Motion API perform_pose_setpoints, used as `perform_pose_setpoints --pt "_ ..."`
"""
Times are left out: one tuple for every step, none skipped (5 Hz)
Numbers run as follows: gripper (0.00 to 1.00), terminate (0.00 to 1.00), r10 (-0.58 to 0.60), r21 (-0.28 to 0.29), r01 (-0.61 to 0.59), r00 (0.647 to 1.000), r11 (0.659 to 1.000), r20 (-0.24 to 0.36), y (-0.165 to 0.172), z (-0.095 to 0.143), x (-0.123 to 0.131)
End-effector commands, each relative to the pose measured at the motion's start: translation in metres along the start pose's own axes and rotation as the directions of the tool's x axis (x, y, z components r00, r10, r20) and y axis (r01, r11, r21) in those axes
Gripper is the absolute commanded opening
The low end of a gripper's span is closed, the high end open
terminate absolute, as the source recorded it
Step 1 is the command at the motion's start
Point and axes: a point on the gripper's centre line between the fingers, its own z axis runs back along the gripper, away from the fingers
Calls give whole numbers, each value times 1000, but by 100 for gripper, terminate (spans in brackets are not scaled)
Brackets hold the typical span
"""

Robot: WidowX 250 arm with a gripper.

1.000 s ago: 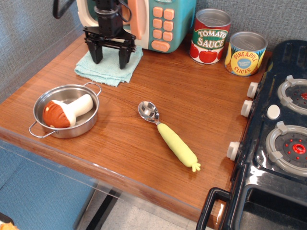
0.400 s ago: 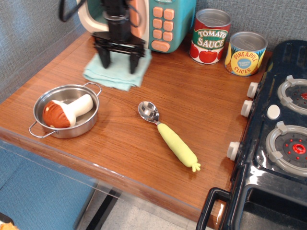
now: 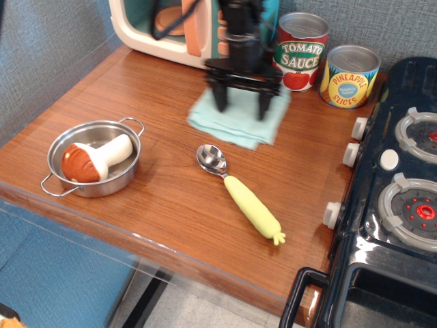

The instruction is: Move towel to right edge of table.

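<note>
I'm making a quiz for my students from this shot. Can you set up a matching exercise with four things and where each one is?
Things:
1. towel
2. mushroom
3. spoon
4. pineapple can

Places:
A. in the steel pan
B. beside the tomato sauce can
C. under the gripper
D. on bare wood near the table's middle

Pairs: 1-C, 2-A, 3-D, 4-B

I see the pale aqua towel (image 3: 240, 120) at upper centre on the brown wood-grain desk (image 3: 164, 205). Black fingers (image 3: 220, 96) above it. Lower down, a spoon (image 3: 240, 194) with silver bowl and yellow-green handle; at left, a steel pan (image 3: 95, 158) holds a brown-and-cream mushroom (image 3: 92, 158).
</note>
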Motion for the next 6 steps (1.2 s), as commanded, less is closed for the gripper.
perform_pose_setpoints --pt "100 0 -79 28 78 996 997 39 -72 8 5" --pt "100 0 -39 50 35 996 998 76 -73 23 8" --pt "100 0 -21 44 15 991 999 135 -69 53 12" --pt "100 0 -43 27 39 979 999 198 -75 90 11" --pt "100 0 -59 27 54 970 998 237 -81 115 0" --pt "100 0 -57 35 50 972 998 228 -79 121 -14"
